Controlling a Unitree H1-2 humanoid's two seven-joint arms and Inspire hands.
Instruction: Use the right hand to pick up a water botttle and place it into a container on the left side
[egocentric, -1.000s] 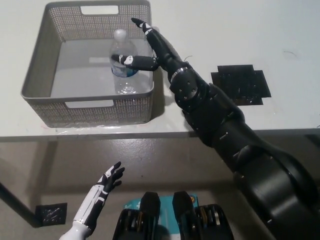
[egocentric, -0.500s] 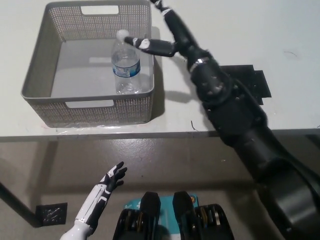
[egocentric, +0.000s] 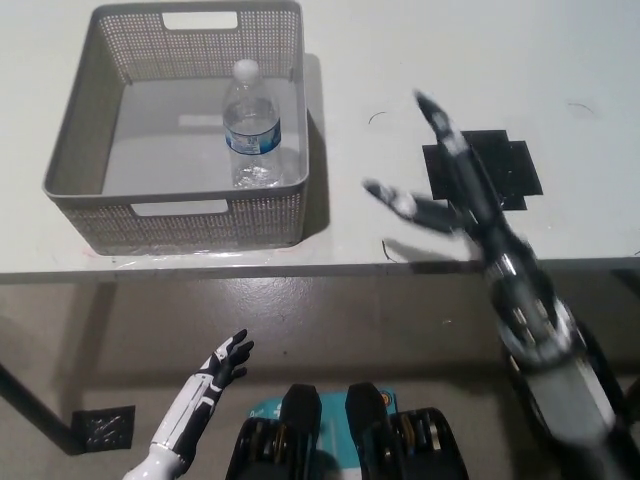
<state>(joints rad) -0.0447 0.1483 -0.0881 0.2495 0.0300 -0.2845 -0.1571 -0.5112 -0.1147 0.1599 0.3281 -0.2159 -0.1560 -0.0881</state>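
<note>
A clear water bottle (egocentric: 252, 125) with a blue label and white cap stands upright inside the grey mesh container (egocentric: 90, 205) at the table's left, near its right wall. My black right hand (egocentric: 440, 190) is open over the table's middle right, well clear of the container, fingers spread and blurred with motion. My white left hand (egocentric: 222, 362) hangs open below the table's front edge at the lower left, holding nothing.
A black patch (egocentric: 505, 170) lies flat on the white table (egocentric: 400, 60) just behind my right hand. The table's front edge (egocentric: 300, 268) runs across the middle of the picture, with brown floor (egocentric: 380, 330) beneath.
My right hand moved away from the bottle, which stays upright in the container, and has pulled back to the right and toward me, away from the container. The left hand barely moved.
</note>
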